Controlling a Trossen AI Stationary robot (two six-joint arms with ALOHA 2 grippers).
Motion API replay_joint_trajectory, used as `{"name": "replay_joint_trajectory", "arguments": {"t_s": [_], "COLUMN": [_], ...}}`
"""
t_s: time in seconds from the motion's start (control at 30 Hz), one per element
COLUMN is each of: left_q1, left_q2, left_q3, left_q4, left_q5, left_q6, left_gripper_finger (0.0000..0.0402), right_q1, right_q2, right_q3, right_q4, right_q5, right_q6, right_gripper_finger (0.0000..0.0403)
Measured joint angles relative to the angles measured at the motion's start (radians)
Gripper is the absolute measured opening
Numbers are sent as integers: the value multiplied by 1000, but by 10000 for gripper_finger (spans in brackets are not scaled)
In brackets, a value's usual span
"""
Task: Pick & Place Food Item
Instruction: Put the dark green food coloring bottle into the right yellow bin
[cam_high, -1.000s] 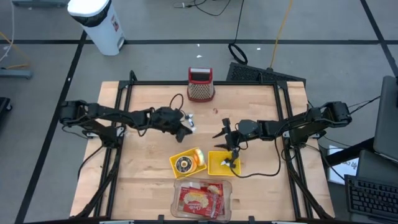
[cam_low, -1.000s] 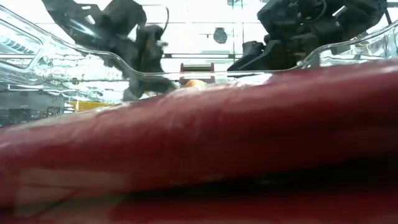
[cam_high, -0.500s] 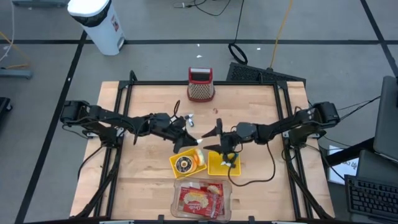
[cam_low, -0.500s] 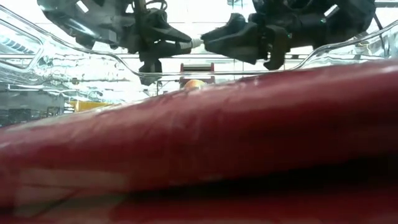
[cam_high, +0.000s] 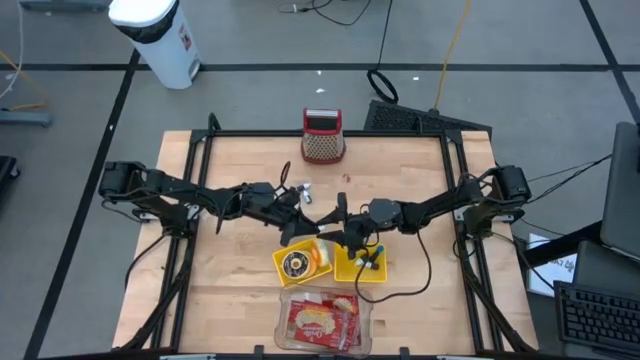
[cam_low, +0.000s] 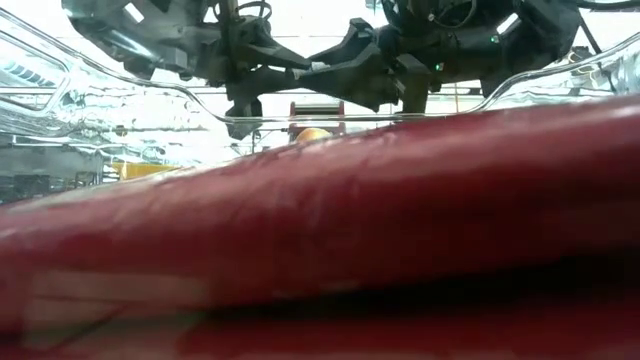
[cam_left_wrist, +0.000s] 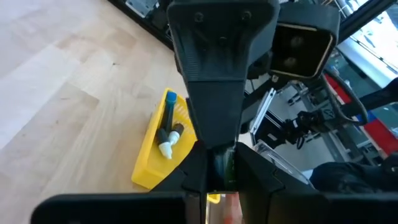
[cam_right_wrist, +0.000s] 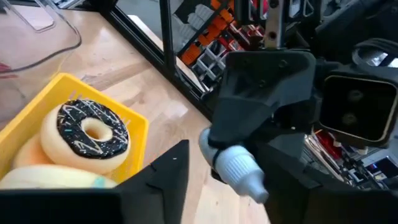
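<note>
A small white bottle (cam_right_wrist: 239, 169) with a ribbed cap hangs in the air over the two yellow trays, with my left gripper (cam_high: 308, 226) shut on it. My right gripper (cam_high: 331, 228) faces it from the table's right, open, with one finger on either side of the bottle's cap end. One yellow tray (cam_high: 297, 262) holds a chocolate-iced doughnut (cam_right_wrist: 87, 134). The other yellow tray (cam_left_wrist: 163, 140) holds small bottles lying on their sides. My left gripper pinches the bottle's rear end (cam_right_wrist: 210, 142) between its two fingers, coming level from the table's left. The bottle lies level, its cap pointing toward the table's right, lifted clear above the trays. My right gripper: its fingers (cam_right_wrist: 165, 177) flank the cap; I cannot tell whether they touch it.
A clear container (cam_high: 323, 320) with red packets stands at the near edge, filling the low view. A red and silver box (cam_high: 323, 137) grater stands at the far edge. Black frame rails run along the table's left and right sides.
My left gripper has swung a little toward the near edge and tipped up level with the bottle, then kept still. My right gripper has moved toward the table's left and rolled, and its fingers now stand around the bottle's cap.
</note>
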Motion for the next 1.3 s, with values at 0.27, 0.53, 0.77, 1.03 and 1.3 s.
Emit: {"name": "replay_joint_trajectory", "arguments": {"t_s": [0.27, 0.53, 0.77, 1.03, 1.3], "left_q1": [0, 14, 68, 154, 163], "left_q2": [0, 0, -2, -2, -1], "left_q3": [0, 0, 0, 1, 1], "left_q4": [-1, 3, 61, -14, -111], "left_q5": [24, 28, 31, 27, -109], "left_q6": [14, 30, 22, 19, 77], "left_gripper_finger": [63, 92, 175, 221, 223], "right_q1": [0, -3, 1, 1, 0], "right_q2": [-3, -4, -3, -143, -295], "right_q3": [0, 0, 0, -1, -30], "right_q4": [1, -7, -55, -331, -585], "right_q5": [-8, -25, -29, -51, -362], "right_q6": [-9, 1, 19, 156, 474], "right_gripper_finger": [69, 63, 60, 60, 60]}}
